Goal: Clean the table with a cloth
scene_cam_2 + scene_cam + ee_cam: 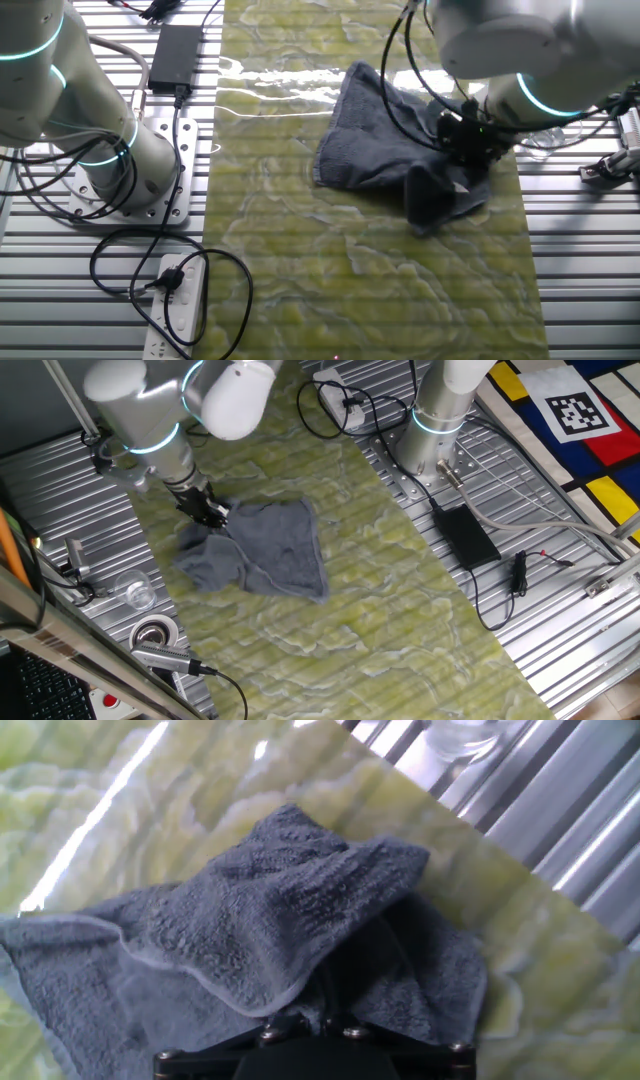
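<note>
one fixed view: set high, looking steeply down the length of the tabletop; cloth left of centre, second arm's base at the far right.
the other fixed view: also high and steep, but from the opposite side; same base now at the left, cloth at the right.
hand view: close above the cloth, looking down along the tool, whose dark body fills the near edge.
shared: all three take in the cloth and the marbled tabletop around it; both fixed views also share the power strip.
</note>
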Robot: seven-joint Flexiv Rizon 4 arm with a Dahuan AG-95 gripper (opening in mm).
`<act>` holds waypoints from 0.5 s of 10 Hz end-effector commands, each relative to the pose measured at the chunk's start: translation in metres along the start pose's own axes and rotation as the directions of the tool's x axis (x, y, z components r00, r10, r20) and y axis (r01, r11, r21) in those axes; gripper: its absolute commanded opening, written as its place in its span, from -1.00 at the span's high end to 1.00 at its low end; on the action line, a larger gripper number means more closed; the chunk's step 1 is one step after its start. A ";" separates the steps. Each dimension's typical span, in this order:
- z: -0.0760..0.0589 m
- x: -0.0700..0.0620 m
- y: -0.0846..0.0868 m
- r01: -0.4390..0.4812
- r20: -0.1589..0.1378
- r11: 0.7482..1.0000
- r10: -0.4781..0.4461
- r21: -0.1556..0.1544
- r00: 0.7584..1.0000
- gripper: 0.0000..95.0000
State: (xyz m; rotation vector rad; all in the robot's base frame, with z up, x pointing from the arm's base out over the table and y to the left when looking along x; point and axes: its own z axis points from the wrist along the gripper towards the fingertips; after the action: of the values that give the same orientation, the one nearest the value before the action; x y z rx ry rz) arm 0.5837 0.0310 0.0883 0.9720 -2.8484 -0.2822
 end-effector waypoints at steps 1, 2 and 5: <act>0.007 -0.023 0.049 -0.103 -0.010 0.994 0.103 0.030 0.995 1.00; 0.010 -0.029 0.063 -0.152 -0.009 0.987 0.153 0.042 0.988 1.00; 0.010 -0.029 0.063 -0.249 0.018 0.966 0.248 0.063 0.969 1.00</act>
State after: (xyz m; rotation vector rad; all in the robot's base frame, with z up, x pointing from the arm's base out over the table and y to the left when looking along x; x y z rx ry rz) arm 0.5671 0.0958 0.0907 0.6615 -2.9466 -0.1830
